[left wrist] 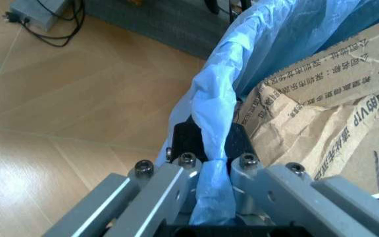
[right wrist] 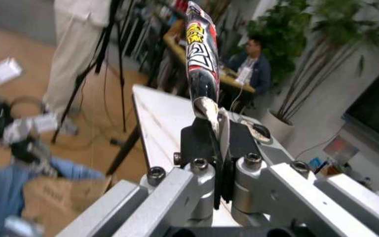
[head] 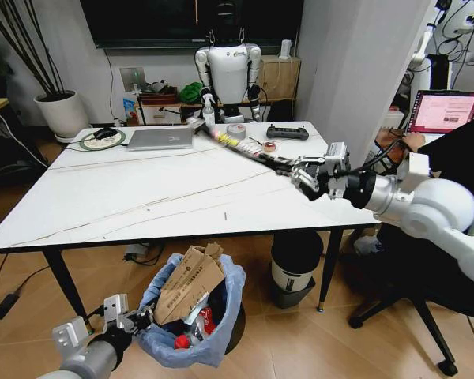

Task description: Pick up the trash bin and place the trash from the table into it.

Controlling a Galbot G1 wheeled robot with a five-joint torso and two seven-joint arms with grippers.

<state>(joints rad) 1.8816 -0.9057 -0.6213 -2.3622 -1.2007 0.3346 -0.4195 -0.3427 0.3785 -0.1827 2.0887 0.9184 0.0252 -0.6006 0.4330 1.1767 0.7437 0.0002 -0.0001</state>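
Gripping a long red-yellow-black snack wrapper [head: 241,147], the right hand [head: 302,175] hovers over the glossy white table [head: 142,197]. The left hand [head: 134,320] pinches the blue-bagged round trash bin's [head: 221,316] rim.

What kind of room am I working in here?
Likely an office or robotics lab: a white table with a laptop, another robot standing by the wall, and a potted plant.

1. The room is bright, and the glossy white worktop [head: 142,197] shines with soft glare.
2. A dark shadow lies under it.
3. In the right wrist view, the room behind looks blurry.
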